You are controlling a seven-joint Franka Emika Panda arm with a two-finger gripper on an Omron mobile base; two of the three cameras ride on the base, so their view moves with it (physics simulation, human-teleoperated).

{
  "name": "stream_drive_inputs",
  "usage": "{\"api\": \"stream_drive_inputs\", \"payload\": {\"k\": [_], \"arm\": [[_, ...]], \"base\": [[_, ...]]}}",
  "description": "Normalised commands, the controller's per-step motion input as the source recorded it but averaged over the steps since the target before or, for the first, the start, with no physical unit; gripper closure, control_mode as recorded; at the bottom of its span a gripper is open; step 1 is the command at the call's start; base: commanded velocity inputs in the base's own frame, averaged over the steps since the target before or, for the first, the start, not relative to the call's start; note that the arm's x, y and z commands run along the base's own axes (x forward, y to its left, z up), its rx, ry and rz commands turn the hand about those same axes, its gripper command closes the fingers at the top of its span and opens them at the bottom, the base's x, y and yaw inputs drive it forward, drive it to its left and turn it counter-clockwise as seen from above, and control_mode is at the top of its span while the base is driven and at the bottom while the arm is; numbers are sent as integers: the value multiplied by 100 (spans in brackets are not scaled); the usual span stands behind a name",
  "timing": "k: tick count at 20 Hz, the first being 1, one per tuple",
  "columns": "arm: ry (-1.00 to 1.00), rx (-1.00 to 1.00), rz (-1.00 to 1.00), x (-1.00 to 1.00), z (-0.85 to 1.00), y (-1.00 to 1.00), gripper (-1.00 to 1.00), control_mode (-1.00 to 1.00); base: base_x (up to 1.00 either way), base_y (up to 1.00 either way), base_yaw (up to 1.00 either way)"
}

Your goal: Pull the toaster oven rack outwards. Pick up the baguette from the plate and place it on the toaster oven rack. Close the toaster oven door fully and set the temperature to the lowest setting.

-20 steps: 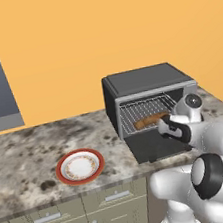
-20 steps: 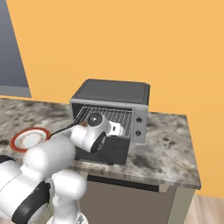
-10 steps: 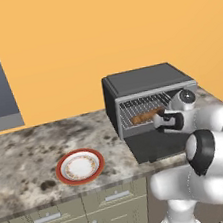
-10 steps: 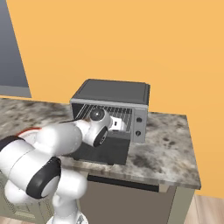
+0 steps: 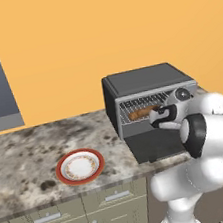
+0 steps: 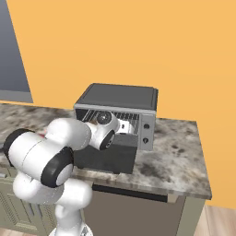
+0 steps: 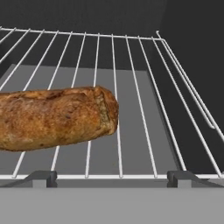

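The toaster oven (image 5: 147,80) stands on the counter with its door (image 5: 156,144) folded down and open. The baguette (image 5: 141,112) lies on the rack (image 5: 142,104) in the cavity, just left of my gripper (image 5: 161,117). In the hand view the baguette (image 7: 57,118) rests across the wires of the rack (image 7: 135,78) at the left. My gripper (image 7: 111,178) is open and holds nothing, its fingertips (image 7: 41,177) wide apart at the rack's front edge. The plate (image 5: 80,166) sits bare on the counter to the left. The control strip (image 6: 147,131) with small knobs is on the oven's right.
A speckled stone counter (image 5: 24,157) runs left of the oven, over pale cabinet drawers (image 5: 48,219). An orange wall (image 5: 96,30) stands behind. In the right base view my white arm (image 6: 46,152) covers the left of the oven front, and the counter (image 6: 179,152) continues to the right.
The hand has shifted slightly up and left toward the oven cavity, and the elbow has swung higher. The baguette stays on the rack and the jaws stay open.
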Motion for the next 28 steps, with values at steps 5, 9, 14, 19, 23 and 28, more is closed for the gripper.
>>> {"api": "stream_drive_inputs", "payload": {"k": [5, 9, 14, 19, 23, 28], "arm": [[-2, 0, 0, 34, 0, 0, -100, -100], [-2, 0, 0, 36, 0, 0, -100, -100], [-5, 0, 0, 10, 0, 0, -100, -100], [-9, 0, 0, -48, 11, 0, -100, -100], [-9, 2, 0, -61, 37, -5, -100, -100], [1, 5, 0, -27, 75, -24, -100, -100]], "base": [[0, 0, 0], [0, 0, 0], [0, 0, 0], [0, 0, 0], [0, 0, 0], [0, 0, 0]]}}
